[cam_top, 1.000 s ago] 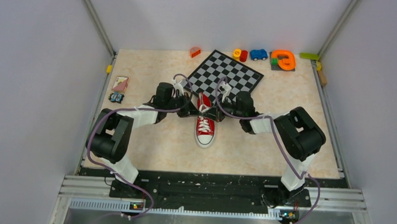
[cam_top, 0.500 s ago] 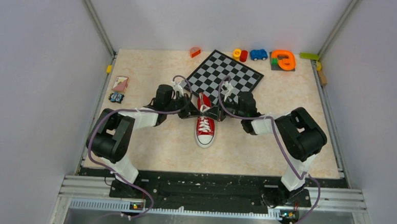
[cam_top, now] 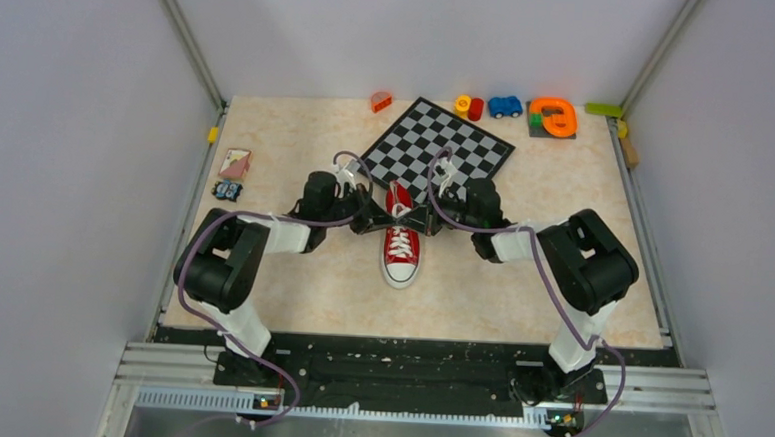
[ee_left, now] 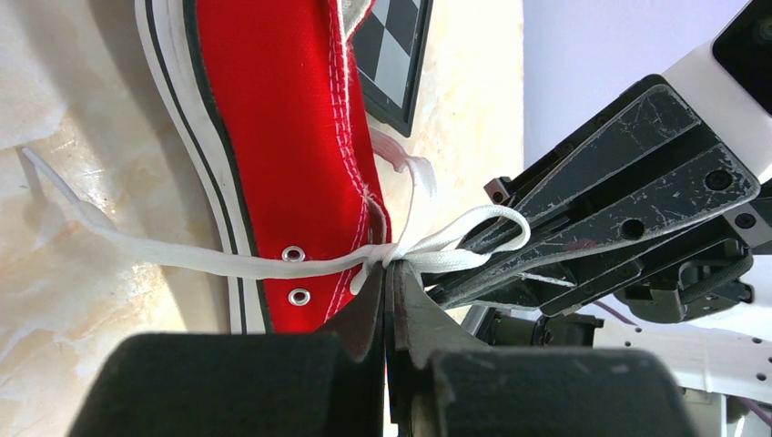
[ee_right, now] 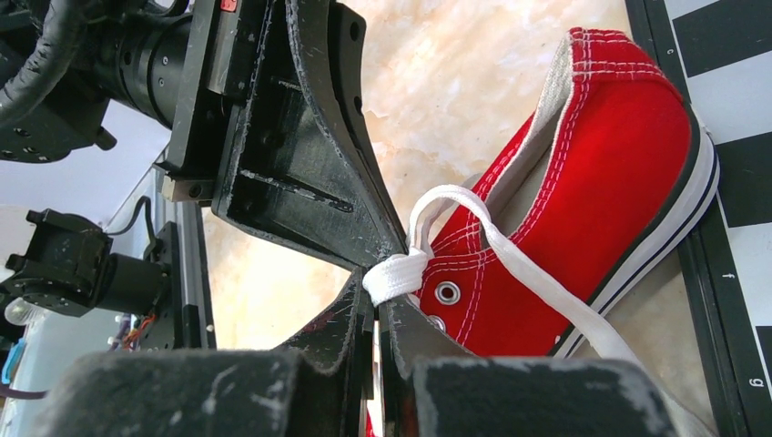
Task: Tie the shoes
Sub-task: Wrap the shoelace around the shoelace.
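Wrist cams show me what overhead hides: left gripper [ee_left: 391, 282] and right gripper [ee_right: 375, 305] both pinched shut on white lace [ee_right: 396, 273] over the one red sneaker [cam_top: 400, 241].

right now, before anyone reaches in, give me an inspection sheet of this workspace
surface: beige marbled tabletop, no spills seen
job's things: one red sneaker mid-table, toe toward the arm bases, heel at the chessboard's near corner; white laces, one strand trailing onto the table
clutter: chessboard, blue toy car and orange toy pieces at the far edge; card box at the left
hands: left hand shut on the laces; right hand shut on a lace loop
cables: purple cables looped along both arms, off the shoe
surroundings: grey walls, metal rail at the near edge
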Motion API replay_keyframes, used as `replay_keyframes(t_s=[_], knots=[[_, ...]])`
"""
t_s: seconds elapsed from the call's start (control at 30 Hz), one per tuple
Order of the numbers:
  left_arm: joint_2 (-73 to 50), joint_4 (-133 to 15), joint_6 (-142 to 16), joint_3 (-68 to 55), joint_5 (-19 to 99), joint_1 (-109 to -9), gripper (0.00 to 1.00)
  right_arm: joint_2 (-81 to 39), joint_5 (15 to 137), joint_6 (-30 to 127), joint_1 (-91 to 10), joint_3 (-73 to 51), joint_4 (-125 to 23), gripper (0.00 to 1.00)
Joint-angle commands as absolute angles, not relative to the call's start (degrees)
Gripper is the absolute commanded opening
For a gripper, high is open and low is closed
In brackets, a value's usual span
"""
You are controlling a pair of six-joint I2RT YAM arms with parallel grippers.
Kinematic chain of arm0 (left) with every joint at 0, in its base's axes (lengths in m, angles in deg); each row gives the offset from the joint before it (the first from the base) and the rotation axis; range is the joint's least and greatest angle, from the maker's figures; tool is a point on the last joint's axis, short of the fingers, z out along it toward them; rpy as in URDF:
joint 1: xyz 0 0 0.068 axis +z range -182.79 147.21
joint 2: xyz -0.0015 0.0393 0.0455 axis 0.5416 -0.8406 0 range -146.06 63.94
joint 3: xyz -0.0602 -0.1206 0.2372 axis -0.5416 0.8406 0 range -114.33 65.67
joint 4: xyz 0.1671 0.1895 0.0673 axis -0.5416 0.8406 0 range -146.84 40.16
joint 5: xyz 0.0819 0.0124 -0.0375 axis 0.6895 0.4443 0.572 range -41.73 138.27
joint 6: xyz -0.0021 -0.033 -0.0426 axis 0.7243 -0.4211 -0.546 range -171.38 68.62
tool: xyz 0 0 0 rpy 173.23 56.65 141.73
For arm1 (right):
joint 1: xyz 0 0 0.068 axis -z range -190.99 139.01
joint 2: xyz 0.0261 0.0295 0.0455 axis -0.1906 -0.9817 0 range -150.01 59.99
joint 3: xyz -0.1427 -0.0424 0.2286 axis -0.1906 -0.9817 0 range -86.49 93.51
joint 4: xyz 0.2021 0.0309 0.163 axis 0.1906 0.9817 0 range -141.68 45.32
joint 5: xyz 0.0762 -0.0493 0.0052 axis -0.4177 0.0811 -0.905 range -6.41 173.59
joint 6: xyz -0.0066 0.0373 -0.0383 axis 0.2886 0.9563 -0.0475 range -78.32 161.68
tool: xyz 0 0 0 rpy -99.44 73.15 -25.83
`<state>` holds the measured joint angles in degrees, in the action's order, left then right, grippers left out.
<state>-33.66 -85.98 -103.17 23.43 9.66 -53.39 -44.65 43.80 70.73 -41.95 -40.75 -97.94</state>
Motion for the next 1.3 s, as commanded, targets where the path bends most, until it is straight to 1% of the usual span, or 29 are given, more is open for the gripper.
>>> replay_keyframes(t_s=[0.0, 0.23, 0.43, 0.47, 0.57, 0.7, 0.77, 0.9, 1.03, 1.13, 1.2, 1.27], knots=[[-32.96, -95.38, -107.25, 25.07, 13.14, -54.27, 0.0, -42.74, 42.06, 71.46, -42.32, -40.34, -102.13, 0.0], [-30.55, -98.06, -108.82, 27.56, 16.16, -54.67, 0.0, -42.68, 42.97, 71.47, -42.28, -40.33, -101.47, 0.0], [-30.2, -98.87, -109.35, 27.8, 16.35, -54.76, 0.0, -42.41, 44.98, 70.35, -42.28, -40.59, -99.54, 0.01], [-30.0, -98.63, -109.0, 27.82, 16.55, -54.74, 0.0, -42.29, 45.46, 69.92, -42.28, -40.65, -99.15, 0.08], [-29.27, -96.29, -107.39, 27.53, 17.16, -54.76, 0.0, -42.42, 46.58, 69.21, -42.28, -40.67, -98.5, 0.2], [-29.24, -95.33, -106.51, 27.56, 17.15, -54.76, 0.0, -44.17, 46.19, 69.28, -42.28, -39.54, -98.7, 0.25], [-29.66, -95.44, -106.57, 27.51, 16.77, -54.76, 0.0, -45.07, 45.69, 69.73, -42.28, -39.11, -99.12, 0.25], [-30.18, -95.68, -106.58, 27.51, 16.39, -54.72, 0.0, -46.2, 44.71, 70.35, -42.29, -38.36, -99.97, 0.23], [-29.79, -94.74, -105.87, 27.45, 16.9, -54.68, 0.0, -47.09, 44.42, 70.62, -42.28, -38.15, -100.06, 0.15], [-29.66, -94.45, -105.7, 27.49, 16.96, -54.68, 0.0, -47.41, 44.04, 70.69, -42.29, -38.19, -100.38, 0.11], [-29.6, -94.41, -105.65, 27.57, 16.99, -54.63, 0.0, -47.16, 43.95, 70.67, -42.28, -38.36, -100.5, 0.0], [-29.37, -94.1, -105.41, 27.58, 17.16, -54.65, 0.0, -46.39, 43.99, 70.59, -42.27, -38.99, -100.7, 0.0]])
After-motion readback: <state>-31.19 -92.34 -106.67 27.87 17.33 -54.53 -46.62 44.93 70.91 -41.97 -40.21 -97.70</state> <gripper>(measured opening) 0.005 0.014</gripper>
